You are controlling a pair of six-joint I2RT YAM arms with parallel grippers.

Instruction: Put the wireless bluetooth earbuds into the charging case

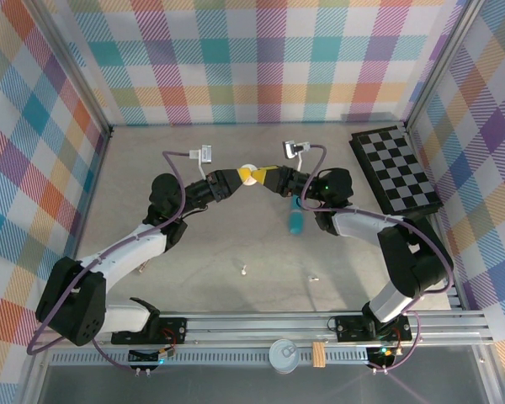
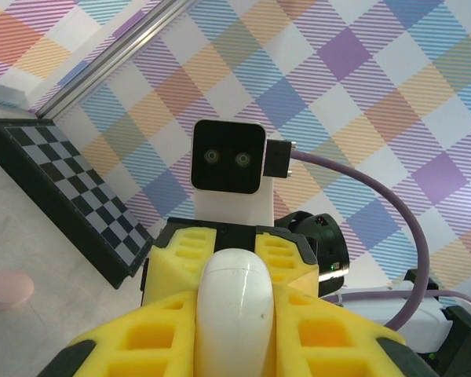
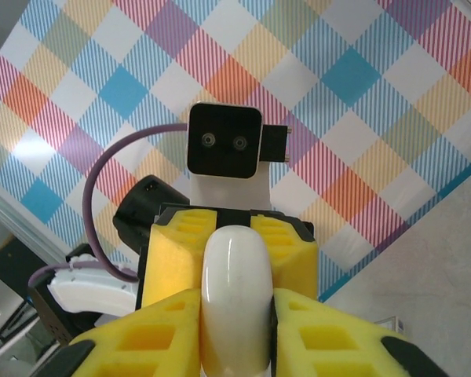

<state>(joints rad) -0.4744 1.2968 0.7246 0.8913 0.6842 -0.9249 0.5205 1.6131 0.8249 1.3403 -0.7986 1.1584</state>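
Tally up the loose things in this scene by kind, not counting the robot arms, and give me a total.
White case: 1
Pink case: 1
Earbuds: 2
Teal stick: 1
Checkerboard: 1
Total: 6

A white charging case (image 2: 234, 334) is being clamped by the left gripper (image 2: 235, 310) and pinched from the opposite side by the right gripper (image 2: 234, 255); a checkerboard (image 2: 71, 196) is being glimpsed rightward.
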